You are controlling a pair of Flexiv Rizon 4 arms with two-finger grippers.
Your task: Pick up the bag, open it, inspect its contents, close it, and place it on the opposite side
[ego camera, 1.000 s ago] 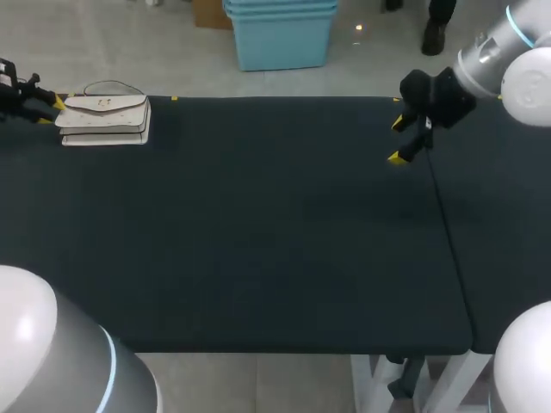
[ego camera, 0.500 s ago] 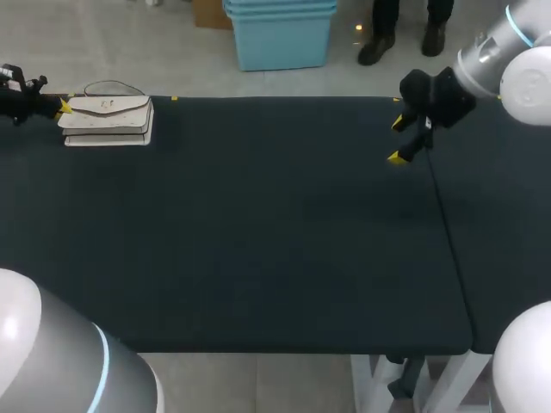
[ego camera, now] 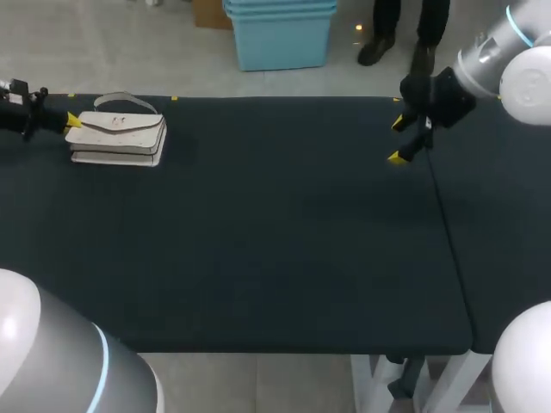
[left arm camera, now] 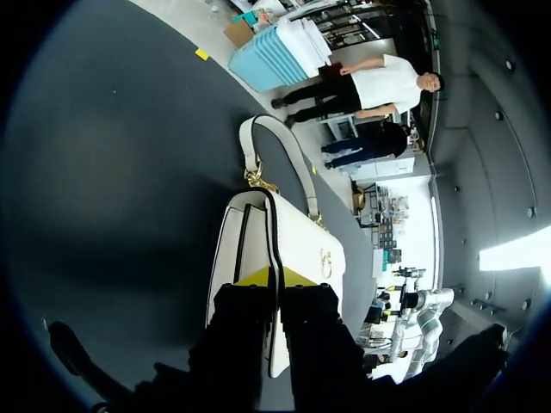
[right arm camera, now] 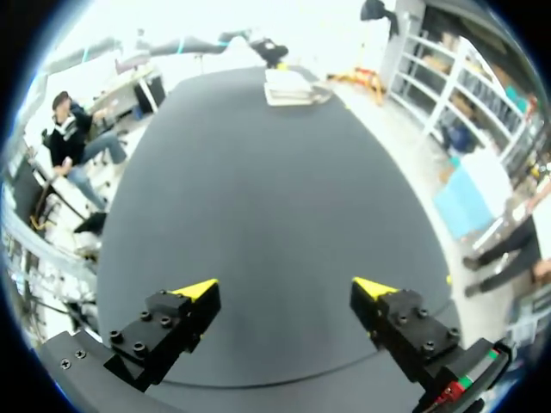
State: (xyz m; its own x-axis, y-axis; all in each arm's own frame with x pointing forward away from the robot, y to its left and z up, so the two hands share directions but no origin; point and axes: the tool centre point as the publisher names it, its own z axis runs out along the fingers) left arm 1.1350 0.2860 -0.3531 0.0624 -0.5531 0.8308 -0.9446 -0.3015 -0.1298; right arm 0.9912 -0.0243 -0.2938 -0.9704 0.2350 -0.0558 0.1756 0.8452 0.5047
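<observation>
Bag: the white bag [ego camera: 118,138] sits at about ten o'clock on the dark table [ego camera: 275,258] in the head view, near the far edge, flap side up.
Long axis: we see it running roughly nine to three, with the three o'clock end swung a little towards us.
Strap: the strap [ego camera: 129,100] arches off the bag's twelve o'clock side; in the left wrist view it loops out ahead of the fingers.
Clasp: a small gold clasp [left arm camera: 327,258] shows on the flap, ahead of our left fingers.
Left gripper: our left gripper [ego camera: 71,121] meets the bag at its nine o'clock end. In the left wrist view the two yellow tips stand close together, pinched on the bag's edge from both sides.
Right gripper: our right gripper [ego camera: 398,139] hangs at about two o'clock over the table, its fingers spread wide with nothing between them.
Between them: the two grippers are well apart, and from the right wrist the bag shows far ahead across the dark tabletop, with our left arm behind it.
</observation>
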